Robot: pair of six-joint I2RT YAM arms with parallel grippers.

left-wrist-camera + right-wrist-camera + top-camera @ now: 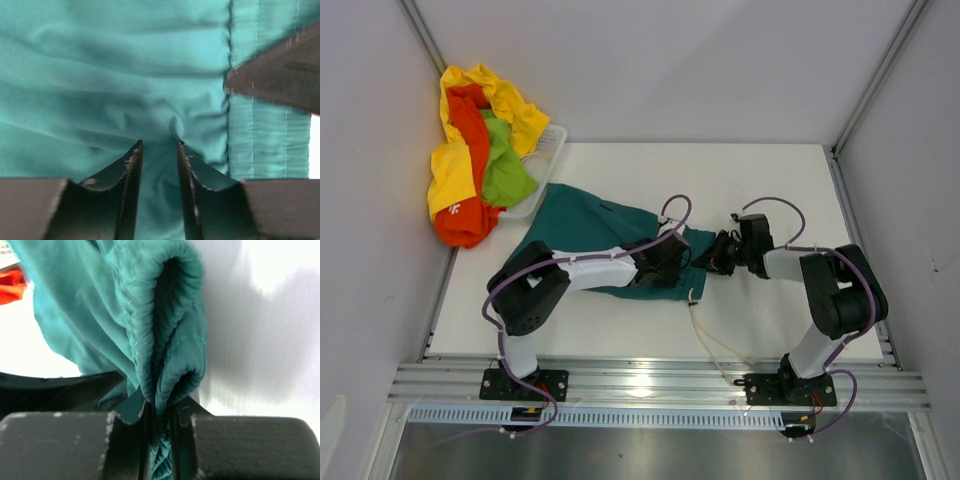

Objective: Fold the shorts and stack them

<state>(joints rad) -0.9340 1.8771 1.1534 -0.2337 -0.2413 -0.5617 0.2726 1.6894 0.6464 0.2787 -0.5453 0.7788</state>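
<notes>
The dark teal shorts [590, 225] lie spread across the middle of the white table, waistband end toward the right. My left gripper [680, 258] presses down on them near the waistband. In the left wrist view its jaws [159, 145] are parted around a bunched fold of teal cloth, with creases running into the gap. My right gripper [710, 257] meets the shorts from the right and is shut on the gathered elastic waistband [165, 340], which folds up out of its jaws [161, 407]. A pale drawstring [705, 335] trails toward the near edge.
A white plastic basket [552, 145] stands at the back left corner, heaped with yellow [455, 165], orange-red [465, 215] and lime green [505, 175] shorts that spill over its side. Grey walls close in left, right and back. A metal rail [650, 380] runs along the near edge.
</notes>
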